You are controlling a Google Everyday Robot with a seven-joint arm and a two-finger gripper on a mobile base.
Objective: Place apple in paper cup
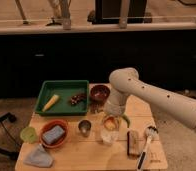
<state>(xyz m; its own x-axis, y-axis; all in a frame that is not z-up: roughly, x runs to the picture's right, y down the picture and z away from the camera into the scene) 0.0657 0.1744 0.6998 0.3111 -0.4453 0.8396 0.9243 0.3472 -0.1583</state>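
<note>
The arm (158, 97) is clad in smooth off-white shells of round, tubular section. A bulbous joint housing (123, 80) caps the long link (183, 107), which bears a row of small dark round recesses along its upper face. The wrist segment (115, 104) is a duller pale grey. The claw (111, 120), darker in tone, ends the arm above the middle of the tabletop (81, 150).
</note>
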